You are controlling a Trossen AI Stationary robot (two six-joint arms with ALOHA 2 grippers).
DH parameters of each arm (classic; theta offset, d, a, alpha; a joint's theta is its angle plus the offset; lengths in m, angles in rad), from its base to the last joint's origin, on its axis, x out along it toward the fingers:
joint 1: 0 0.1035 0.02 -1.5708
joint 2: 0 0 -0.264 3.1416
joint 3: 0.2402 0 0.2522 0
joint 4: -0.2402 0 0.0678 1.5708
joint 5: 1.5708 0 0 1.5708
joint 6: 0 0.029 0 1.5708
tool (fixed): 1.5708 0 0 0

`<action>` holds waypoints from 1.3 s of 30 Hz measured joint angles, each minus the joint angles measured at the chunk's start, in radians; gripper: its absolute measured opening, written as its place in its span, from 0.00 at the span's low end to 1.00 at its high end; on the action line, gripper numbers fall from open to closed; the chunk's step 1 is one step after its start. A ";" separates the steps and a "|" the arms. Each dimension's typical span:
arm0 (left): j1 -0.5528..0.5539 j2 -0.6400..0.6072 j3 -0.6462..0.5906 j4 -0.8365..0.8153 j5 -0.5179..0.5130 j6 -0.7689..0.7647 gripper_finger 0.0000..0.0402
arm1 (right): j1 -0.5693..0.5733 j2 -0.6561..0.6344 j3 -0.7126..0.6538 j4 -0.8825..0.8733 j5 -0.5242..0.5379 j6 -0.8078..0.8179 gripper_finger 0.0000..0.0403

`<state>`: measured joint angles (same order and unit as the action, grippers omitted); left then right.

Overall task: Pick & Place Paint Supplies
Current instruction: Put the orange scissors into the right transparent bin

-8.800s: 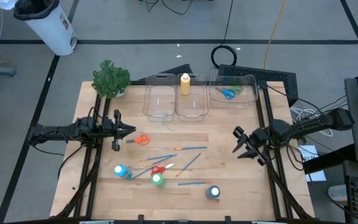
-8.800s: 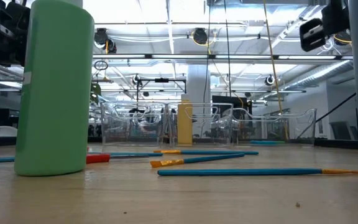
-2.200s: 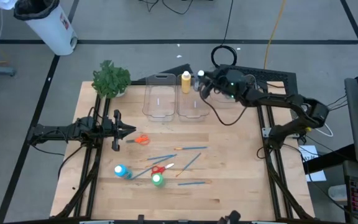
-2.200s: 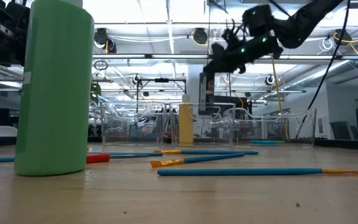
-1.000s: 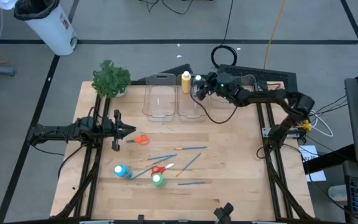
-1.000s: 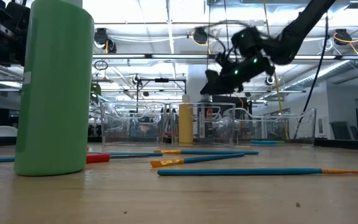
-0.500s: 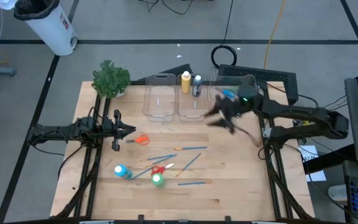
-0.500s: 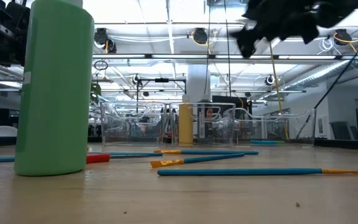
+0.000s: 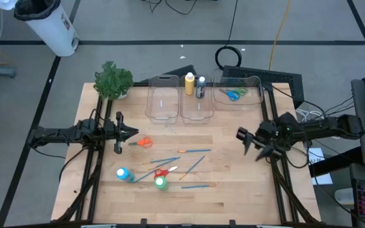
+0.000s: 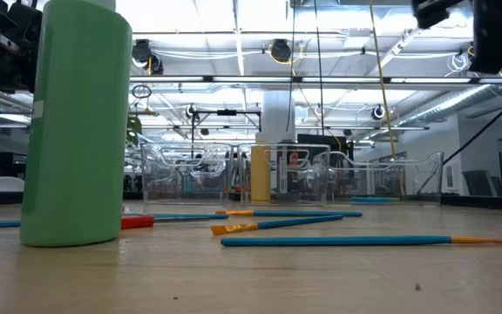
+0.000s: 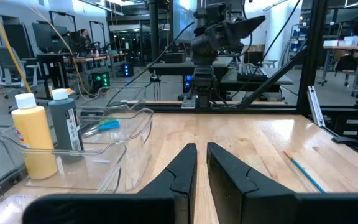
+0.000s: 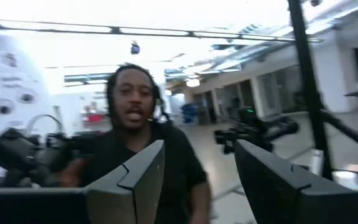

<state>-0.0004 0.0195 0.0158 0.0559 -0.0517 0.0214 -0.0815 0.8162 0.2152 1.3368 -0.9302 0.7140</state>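
The dark paint bottle point(image 9: 200, 87) stands upright next to the yellow bottle point(image 9: 189, 84) in the middle clear bin point(image 9: 194, 115). Green and blue scissors point(image 9: 234, 95) lie in the right bin point(image 9: 253, 80). On the table lie orange scissors point(image 9: 143, 142), red scissors point(image 9: 160, 171), several blue brushes point(image 9: 194, 151), a blue bottle point(image 9: 123, 173) and a green bottle point(image 9: 161, 183). My right gripper point(image 9: 244, 138) hangs open above the table's right side, touching nothing. My left gripper point(image 9: 134, 133) waits shut, just left of the orange scissors.
A leafy plant point(image 9: 113, 80) stands at the far left corner, and the left bin point(image 9: 162, 104) beside it. Bare wood lies between the bins and the brushes. In the right wrist view a person point(image 12: 145, 143) stands in the room beyond the table.
My right gripper has let go of the dark bottle, which now stands in the middle bin next to the yellow one. The gripper has drawn back from the bins toward the table's near and right edges. The left arm has kept still.
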 joint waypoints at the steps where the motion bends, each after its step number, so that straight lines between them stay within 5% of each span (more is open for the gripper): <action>1: 0.000 0.000 0.000 0.000 0.000 0.000 0.12 | 0.009 -0.003 -0.005 0.016 0.000 0.013 0.46; 11: 0.000 0.000 0.000 0.000 0.000 0.000 0.12 | 0.027 -0.009 -0.008 0.005 -0.074 -0.028 0.36; 19: 0.000 0.000 0.000 0.000 0.000 0.000 0.12 | 0.027 -0.008 -0.008 -0.122 -0.154 -0.218 0.03; 39: 0.000 0.000 0.000 0.000 0.000 0.000 0.12 | 0.030 -0.008 -0.008 -0.174 -0.204 -0.216 0.00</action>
<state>-0.0004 0.0194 0.0158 0.0559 -0.0517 0.0214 -0.0511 0.8078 0.2073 1.1630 -1.1339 0.4982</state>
